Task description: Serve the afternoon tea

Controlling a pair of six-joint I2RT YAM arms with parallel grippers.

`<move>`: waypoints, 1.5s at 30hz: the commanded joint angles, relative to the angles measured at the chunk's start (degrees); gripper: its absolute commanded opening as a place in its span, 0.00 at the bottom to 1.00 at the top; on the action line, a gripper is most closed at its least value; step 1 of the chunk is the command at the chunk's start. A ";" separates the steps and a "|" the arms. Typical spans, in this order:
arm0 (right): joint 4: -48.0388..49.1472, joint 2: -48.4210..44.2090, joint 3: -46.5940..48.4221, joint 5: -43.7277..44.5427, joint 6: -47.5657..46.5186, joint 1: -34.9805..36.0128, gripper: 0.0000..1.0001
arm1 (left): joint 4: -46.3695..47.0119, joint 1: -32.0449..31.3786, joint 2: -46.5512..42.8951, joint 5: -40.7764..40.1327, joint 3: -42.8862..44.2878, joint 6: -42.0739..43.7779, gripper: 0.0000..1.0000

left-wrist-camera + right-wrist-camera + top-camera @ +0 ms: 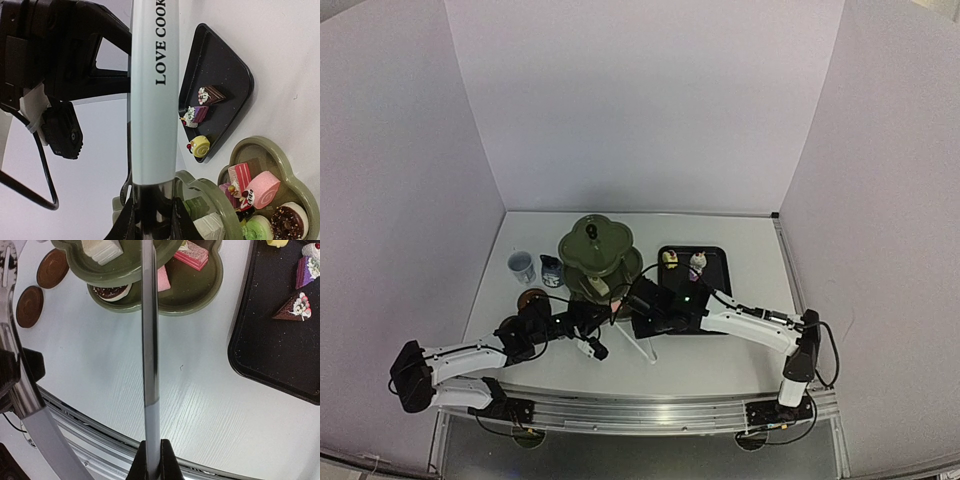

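The metal tongs (154, 95) with a pale mint "LOVE COOK" handle are held by both arms. My left gripper (152, 220) is shut on their broad face, and my right gripper (152, 462) is shut on the thin edge of one arm (150, 340). The other tong arm (25, 405) curves past on the left. The dark green stand (600, 255) carries pastries: a pink roll (263, 189), a striped pink slice (240, 176) and a chocolate doughnut (289, 222). Pale blue cup (522, 265), dark jug (552, 270) and two brown saucers (52, 268) sit left of it.
The black tray (715, 290) lies right of the stand with a chocolate slice (294, 308), a purple cake (197, 114) and a yellow roll (201, 146). The table's metal front rail (90, 440) runs close under the right gripper. White walls enclose three sides.
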 commanded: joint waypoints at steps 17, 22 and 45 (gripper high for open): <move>-5.38 -4.80 -3.03 3.25 5.11 -3.46 0.00 | -1.67 -0.15 -2.89 4.30 -0.06 0.31 0.17; -5.46 -8.10 -4.53 -0.34 2.82 -2.45 0.00 | -1.96 -0.15 -4.77 4.96 0.40 0.00 0.52; -16.99 -11.83 -2.35 -12.79 -17.14 5.27 0.00 | -51.68 -0.15 -16.43 12.75 21.24 -28.52 0.99</move>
